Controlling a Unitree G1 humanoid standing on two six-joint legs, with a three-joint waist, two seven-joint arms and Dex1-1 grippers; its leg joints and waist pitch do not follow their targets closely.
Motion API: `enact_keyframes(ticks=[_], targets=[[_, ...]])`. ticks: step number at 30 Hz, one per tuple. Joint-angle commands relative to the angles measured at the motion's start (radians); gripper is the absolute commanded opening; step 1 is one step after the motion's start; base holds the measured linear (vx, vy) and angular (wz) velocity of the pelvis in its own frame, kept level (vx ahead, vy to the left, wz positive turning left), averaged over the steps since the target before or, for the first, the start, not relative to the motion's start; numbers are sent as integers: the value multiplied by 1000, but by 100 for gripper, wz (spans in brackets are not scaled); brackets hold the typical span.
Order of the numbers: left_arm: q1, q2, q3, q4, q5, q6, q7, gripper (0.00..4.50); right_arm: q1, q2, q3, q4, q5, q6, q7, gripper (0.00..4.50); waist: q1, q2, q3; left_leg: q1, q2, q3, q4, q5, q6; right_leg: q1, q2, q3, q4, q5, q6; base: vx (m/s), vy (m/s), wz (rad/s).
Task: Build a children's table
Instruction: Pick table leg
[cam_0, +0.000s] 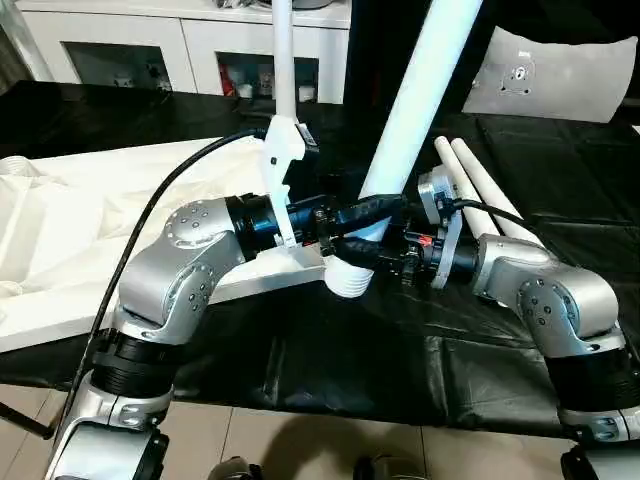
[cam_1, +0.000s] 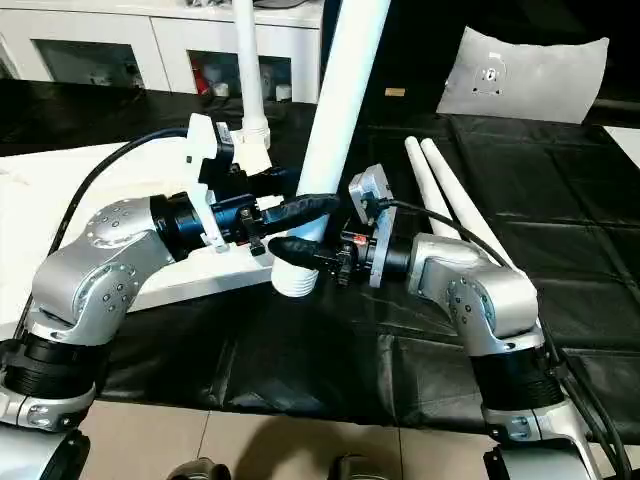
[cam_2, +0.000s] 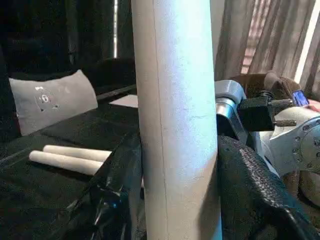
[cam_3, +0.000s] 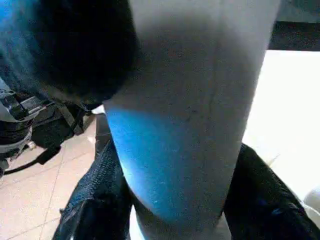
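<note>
Leg in hand: white tapered leg (cam_0: 420, 95) stands nearly upright, leaning a little toward the robot's right as it rises; its ribbed flared end (cam_0: 349, 278) sits low at the near corner of the table top.
Left gripper: left gripper (cam_0: 365, 218) reaches in from the left and is clamped on the lower part of the leg, one black finger (cam_2: 117, 185) on each side of the tube in the left wrist view.
Right gripper: right gripper (cam_1: 300, 250) comes in from the right and also grips the leg, just below the left gripper and just above the ribbed end; the right wrist view shows the tube pressed between its two dark fingers (cam_3: 100, 185).
Table top: white table top (cam_0: 150, 215) lies flat on the black padded surface (cam_0: 560, 170), to the robot's left, partly hidden by the left forearm.
Fitted leg: another white leg (cam_0: 283, 60) stands upright from the table top, behind the left wrist.
Spare legs: two white legs (cam_0: 485, 190) lie side by side, touching, on the black surface to the right of the held leg, beyond the right forearm.
Background: white cabinet (cam_0: 200, 45) at the far side; grey cushion (cam_0: 555, 75) at the far right.
</note>
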Motion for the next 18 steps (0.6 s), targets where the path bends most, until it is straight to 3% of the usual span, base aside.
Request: enact_keyframes(ticks=[1, 3, 5, 9, 16, 18], targets=[[0, 1, -11, -31, -17, 19, -12, 189, 5, -3, -2, -8, -4, -13, -6, 199, 2, 1, -94, 13, -1, 6, -59, -184, 2, 66, -38, 20, -75, -306, -168, 0, 0, 0], [2, -5, -6, -42, -41, 45, -9, 189, 6, -1, -3, -2, -10, -16, -12, 197, 2, 0, -94, 13, -1, 6, -59, -184, 2, 66, -37, 19, -75, -305, -170, 0, 0, 0], [6, -14, 3, -60, -79, 78, -12, 259, 6, 5, -13, 4, -7, -15, -20, 197, 2, 1, -93, 13, -1, 6, -58, -188, 1, 66, -38, 19, -75, -313, -171, 0, 0, 0], [10, -10, -1, -71, -88, 89, -23, 265, 7, 7, -15, 4, -7, -13, -23, 196, 1, 0, -93, 13, -1, 6, -58, -191, 4, 64, -37, 19, -76, -319, -169, 0, 0, 0], [30, -7, 0, -90, -121, 119, -44, 344, 19, 28, -18, -8, -31, -57, -56, 195, 1, 1, -92, 12, -1, 6, -58, -196, 1, 63, -38, 19, -78, -335, -160, 0, 0, 0], [35, -25, 18, -90, -134, 111, -34, 348, 23, 34, -18, -16, -37, -57, -73, 195, 0, 1, -93, 11, -1, 6, -58, -189, 0, 63, -37, 20, -78, -323, -163, 0, 0, 0]])
